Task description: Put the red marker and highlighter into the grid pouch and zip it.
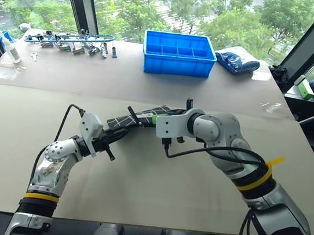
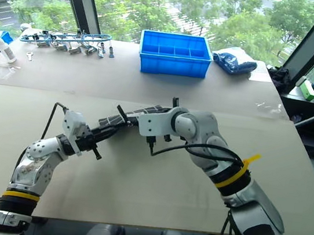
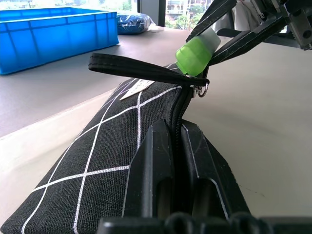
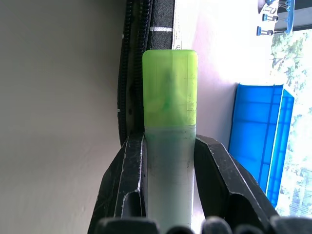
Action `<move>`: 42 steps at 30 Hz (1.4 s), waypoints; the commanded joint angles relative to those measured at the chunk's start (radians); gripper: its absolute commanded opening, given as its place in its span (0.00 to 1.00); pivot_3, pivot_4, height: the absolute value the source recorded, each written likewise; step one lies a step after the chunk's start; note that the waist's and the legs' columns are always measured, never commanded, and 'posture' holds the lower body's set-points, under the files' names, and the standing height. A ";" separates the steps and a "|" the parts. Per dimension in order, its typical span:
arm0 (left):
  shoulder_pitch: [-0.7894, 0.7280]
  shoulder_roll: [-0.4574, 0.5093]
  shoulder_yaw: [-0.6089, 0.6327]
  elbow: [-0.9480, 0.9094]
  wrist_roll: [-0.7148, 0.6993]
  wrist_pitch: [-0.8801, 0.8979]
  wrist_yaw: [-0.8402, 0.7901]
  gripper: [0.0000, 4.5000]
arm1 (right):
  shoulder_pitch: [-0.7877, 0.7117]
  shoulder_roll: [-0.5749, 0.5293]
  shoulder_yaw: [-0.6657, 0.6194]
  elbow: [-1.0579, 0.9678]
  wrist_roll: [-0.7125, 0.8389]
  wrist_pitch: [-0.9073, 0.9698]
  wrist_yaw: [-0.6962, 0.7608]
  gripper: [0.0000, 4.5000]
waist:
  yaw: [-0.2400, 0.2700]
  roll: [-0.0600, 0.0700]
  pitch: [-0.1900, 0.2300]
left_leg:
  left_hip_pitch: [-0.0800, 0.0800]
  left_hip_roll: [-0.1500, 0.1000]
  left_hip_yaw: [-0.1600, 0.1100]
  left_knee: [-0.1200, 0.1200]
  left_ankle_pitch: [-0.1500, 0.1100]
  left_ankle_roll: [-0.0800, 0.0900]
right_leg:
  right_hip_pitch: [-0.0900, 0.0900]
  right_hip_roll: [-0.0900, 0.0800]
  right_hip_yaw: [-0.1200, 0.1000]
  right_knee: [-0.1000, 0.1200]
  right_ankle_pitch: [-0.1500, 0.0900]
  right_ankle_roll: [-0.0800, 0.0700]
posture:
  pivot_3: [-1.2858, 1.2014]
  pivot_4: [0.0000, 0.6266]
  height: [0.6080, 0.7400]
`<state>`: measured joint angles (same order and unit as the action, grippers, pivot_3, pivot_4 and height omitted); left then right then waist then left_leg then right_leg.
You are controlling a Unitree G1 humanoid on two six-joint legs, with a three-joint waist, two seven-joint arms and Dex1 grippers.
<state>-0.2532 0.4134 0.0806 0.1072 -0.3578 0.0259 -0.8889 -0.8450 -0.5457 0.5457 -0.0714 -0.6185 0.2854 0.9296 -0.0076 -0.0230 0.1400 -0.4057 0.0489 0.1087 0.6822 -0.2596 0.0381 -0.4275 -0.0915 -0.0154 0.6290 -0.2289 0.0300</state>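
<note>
Looking down from the head cam: wide beige table point(image 1: 152, 193) by big windows, trees outside. Blue bin point(image 1: 179, 53) at far edge, blue bag point(image 1: 238, 63) beside it, metal clips point(image 1: 68, 41) far left. L gripper point(image 1: 113, 136) clamped shut on grid pouch point(image 1: 139, 118), held above mid-table.

L wrist cam: fingers pinch pouch along its zipper; strap point(image 3: 141, 68) sticks out.

R wrist cam: R gripper point(image 4: 170, 161) grips highlighter point(image 4: 170, 122), green cap forward, just at the pouch's zip.
</note>
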 commanded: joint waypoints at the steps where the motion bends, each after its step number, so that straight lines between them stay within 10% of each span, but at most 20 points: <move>1: -0.019 0.006 0.015 -0.033 -0.025 -0.003 -0.002 0.00 | -0.016 -0.046 -0.090 -0.059 0.015 -0.007 0.013 0.22 | 0.000 0.000 0.000 | 0.000 0.000 0.000 0.000 0.000 0.000 | 0.000 0.000 0.000 0.000 0.000 0.000 | 0.52 0.24 1.00; 28: -0.045 0.008 0.014 -0.020 -0.031 0.006 -0.012 0.00 | -0.064 0.114 -0.034 0.093 -0.082 0.003 -0.063 0.22 | -0.007 0.000 0.000 | 0.001 0.001 0.000 0.000 0.000 0.000 | 0.000 0.001 0.000 0.000 0.000 0.000 | 0.52 0.24 1.00; 42: -0.077 -0.003 0.004 0.013 -0.025 -0.001 -0.032 0.00 | -0.066 0.124 0.116 0.310 -0.182 -0.456 -0.347 0.22 | -0.008 0.000 0.000 | 0.001 0.000 0.000 -0.001 0.003 -0.005 | 0.000 0.001 0.000 0.000 0.000 0.000 | 0.52 0.24 1.00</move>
<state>-0.3050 0.4150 0.0836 0.1470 -0.3650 0.0367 -0.9154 -0.8896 -0.4151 0.6439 0.2085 -0.7673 -0.0833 0.6625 -0.0155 -0.0230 0.1400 -0.4051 0.0494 0.1089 0.6816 -0.2563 0.0325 -0.4276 -0.0905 -0.0151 0.6294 -0.2291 0.0300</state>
